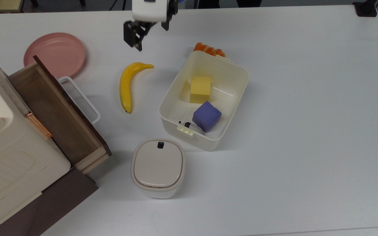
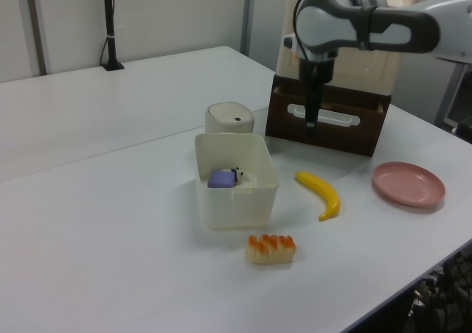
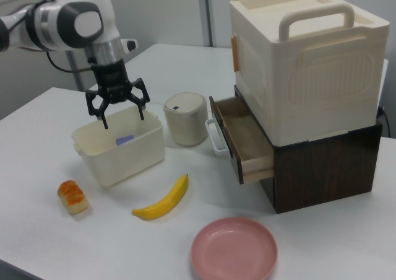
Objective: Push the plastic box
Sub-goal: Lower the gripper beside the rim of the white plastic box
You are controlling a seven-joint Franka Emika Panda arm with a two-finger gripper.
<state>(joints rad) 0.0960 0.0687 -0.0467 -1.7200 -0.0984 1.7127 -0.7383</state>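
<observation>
The pincer hangs in the air with its two fingers spread and nothing between them, just past the banana tip at the top view's 12 o'clock edge of the worktop. From it the box lies toward about 4 o'clock in the top view, near but clearly apart, with the banana off to the 7 o'clock side. The box's long axis runs from roughly 1 o'clock to 7 o'clock in the top view, a latch tab on each short end, so the pincer faces the corner where the far short end meets the long wall beside the banana. The box sits open near the worktop's middle: cream-white, thin glossy walls, rounded corners. Inside are a yellow block, a purple block and a small dark-and-white item I cannot identify. An orange-topped food piece touches or nearly touches its far short end; a lidded container stands just beyond its near end.
</observation>
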